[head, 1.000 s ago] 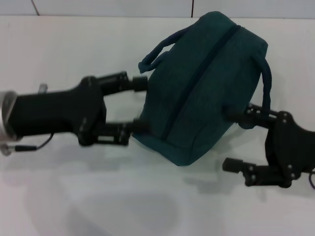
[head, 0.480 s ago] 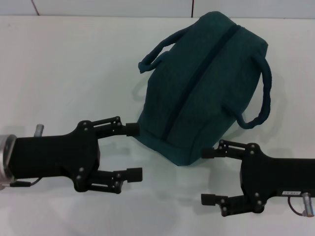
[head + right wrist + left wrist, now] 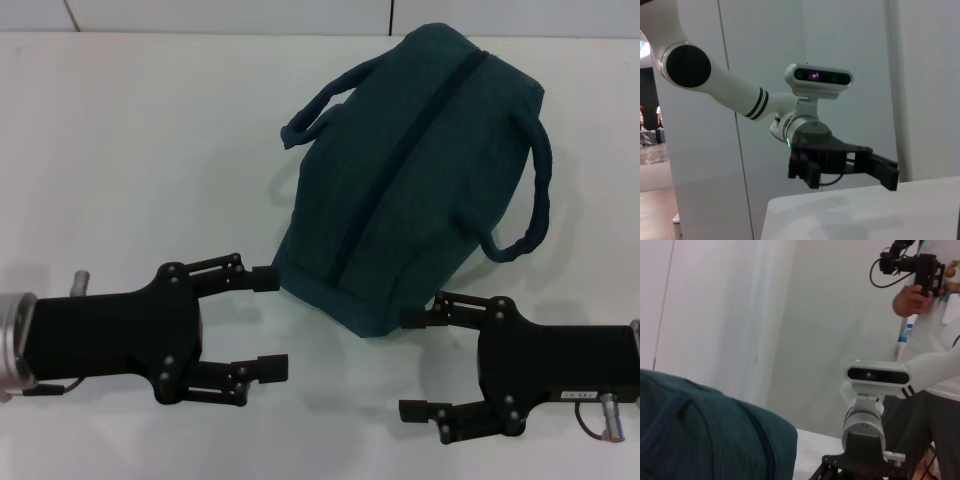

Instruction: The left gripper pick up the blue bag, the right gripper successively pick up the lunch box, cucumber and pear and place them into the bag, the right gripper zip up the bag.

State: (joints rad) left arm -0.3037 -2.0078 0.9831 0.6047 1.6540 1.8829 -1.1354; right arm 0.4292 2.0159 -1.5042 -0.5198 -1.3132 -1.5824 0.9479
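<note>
The blue bag (image 3: 415, 170) lies on the white table (image 3: 130, 140), zipped shut, its two handles out to the sides. It also shows in the left wrist view (image 3: 705, 435). My left gripper (image 3: 268, 323) is open and empty at the bag's near left corner, its upper finger almost touching the cloth. My right gripper (image 3: 413, 364) is open and empty just before the bag's near end. The left gripper also shows in the right wrist view (image 3: 880, 167). The lunch box, cucumber and pear are out of view.
A person holding a camera rig (image 3: 912, 265) stands beyond the table in the left wrist view. The table's back edge meets a tiled wall (image 3: 230, 15).
Both grippers have drawn back from the bag's sides toward the near edge of the table and stand apart from it. The bag has stayed in place.
</note>
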